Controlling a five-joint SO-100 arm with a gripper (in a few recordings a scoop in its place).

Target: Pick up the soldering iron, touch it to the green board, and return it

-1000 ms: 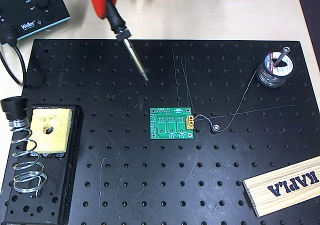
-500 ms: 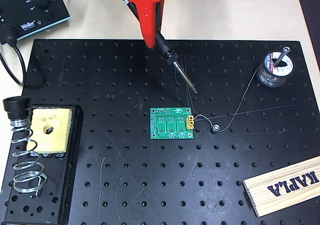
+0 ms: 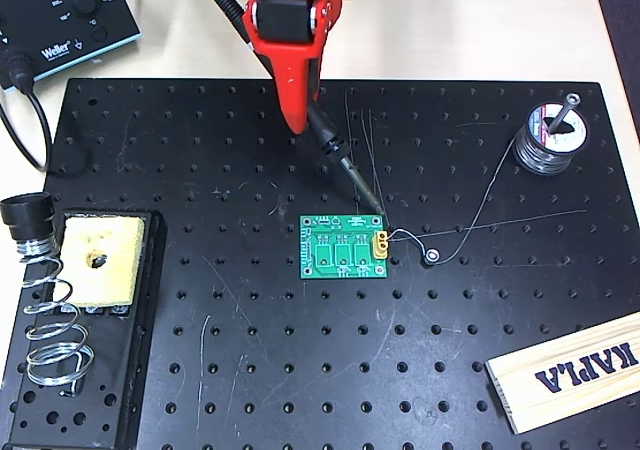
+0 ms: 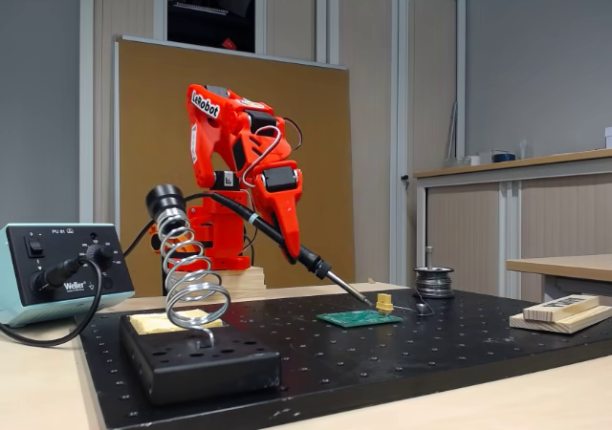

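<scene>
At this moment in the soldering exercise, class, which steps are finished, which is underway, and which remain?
Done: the slim black soldering iron is out of the coiled silver spring holder and held in the red arm's jaws. Underway: its metal tip sits at the upper right corner of the small green circuit board, near the yellow connector; actual contact cannot be confirmed. Left: returning the iron to the holder.

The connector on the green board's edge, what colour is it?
Yellow. The connector sits on the right edge of the green board, clearest in the overhead view.
</scene>
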